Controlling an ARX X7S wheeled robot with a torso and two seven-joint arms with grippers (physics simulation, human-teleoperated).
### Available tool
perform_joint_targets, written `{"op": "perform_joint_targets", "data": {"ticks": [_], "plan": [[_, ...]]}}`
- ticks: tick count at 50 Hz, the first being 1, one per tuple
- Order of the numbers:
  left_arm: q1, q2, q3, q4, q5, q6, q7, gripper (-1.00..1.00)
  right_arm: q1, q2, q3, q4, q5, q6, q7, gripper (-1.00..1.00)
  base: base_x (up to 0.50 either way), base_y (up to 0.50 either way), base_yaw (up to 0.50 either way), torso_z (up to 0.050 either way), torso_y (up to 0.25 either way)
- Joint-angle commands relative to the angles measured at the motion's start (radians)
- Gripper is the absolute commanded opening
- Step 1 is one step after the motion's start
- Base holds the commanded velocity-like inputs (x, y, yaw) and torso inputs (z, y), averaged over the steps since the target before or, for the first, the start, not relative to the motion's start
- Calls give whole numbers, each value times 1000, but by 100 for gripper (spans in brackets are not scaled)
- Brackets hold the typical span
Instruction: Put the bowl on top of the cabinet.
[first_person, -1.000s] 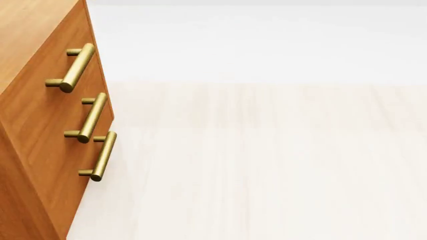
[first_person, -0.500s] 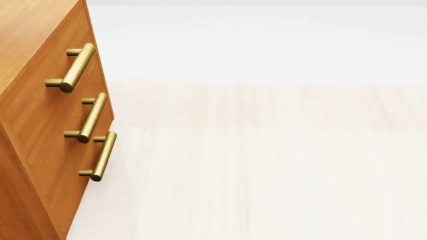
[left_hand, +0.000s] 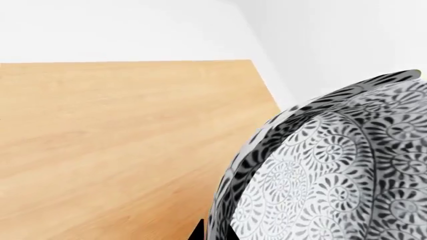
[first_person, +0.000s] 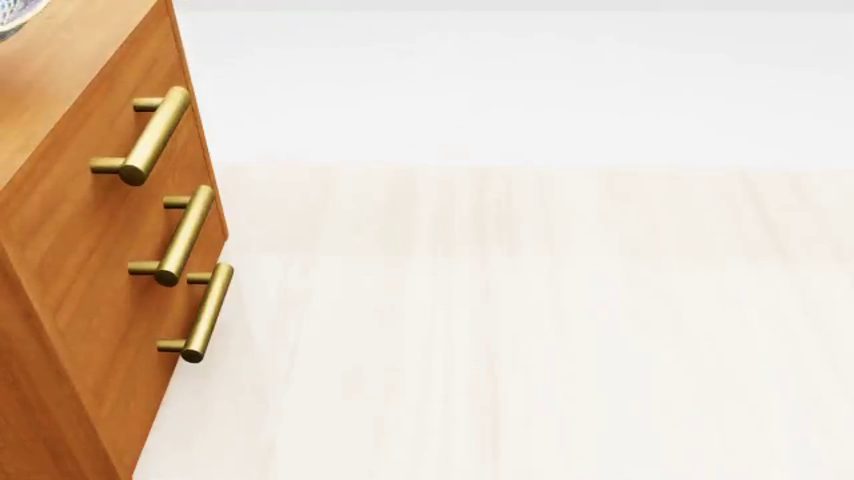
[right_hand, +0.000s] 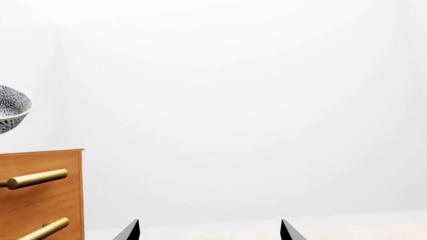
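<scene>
The bowl (left_hand: 333, 170), white with a dense grey-black floral pattern, fills much of the left wrist view and is tilted. My left gripper (left_hand: 215, 234) is shut on its rim, with one black fingertip on each side of the wall. Beneath it lies the orange-brown wooden top of the cabinet (left_hand: 113, 145). In the right wrist view the bowl (right_hand: 12, 114) hangs a little above the cabinet (right_hand: 40, 195), apart from its top. A sliver of the bowl (first_person: 11, 14) shows over the cabinet (first_person: 80, 250) in the head view. My right gripper (right_hand: 210, 231) stands open with nothing in it, off to the cabinet's side.
The cabinet front carries three brass bar handles (first_person: 150, 135). Pale wooden floor (first_person: 534, 330) stretches to the right of the cabinet, with a white wall (first_person: 534, 80) behind. The cabinet top's far edge and corner (left_hand: 252, 62) lie near the bowl.
The bowl's edge has come into the head view's top left corner, over the cabinet top. Nothing else there has moved.
</scene>
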Motion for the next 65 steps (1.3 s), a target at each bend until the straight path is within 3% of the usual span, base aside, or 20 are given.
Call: {"op": "perform_joint_targets", "data": {"ticks": [1,29,60,61,65], "plan": [[-23,-10,-16,-18,16,-5,-5,-100,3,-2,-1,8,3,-4,-4,100,0,0,0,0,0],[5,7,-75,-14,34,40,-75,-100,3,-5,-2,13,4,-6,-5,100,0,0,0,0,0],[15,-1,-87,-16,73,60,-46,-100,5,-6,-4,15,4,-6,-8,100,0,0,0,0,0],[15,-1,-86,-15,74,57,-43,100,5,-6,-4,15,4,-6,-8,100,0,0,0,0,0],[15,2,-84,-4,77,48,-33,100,5,-7,-4,14,3,-6,-7,100,0,0,0,0,0]]}}
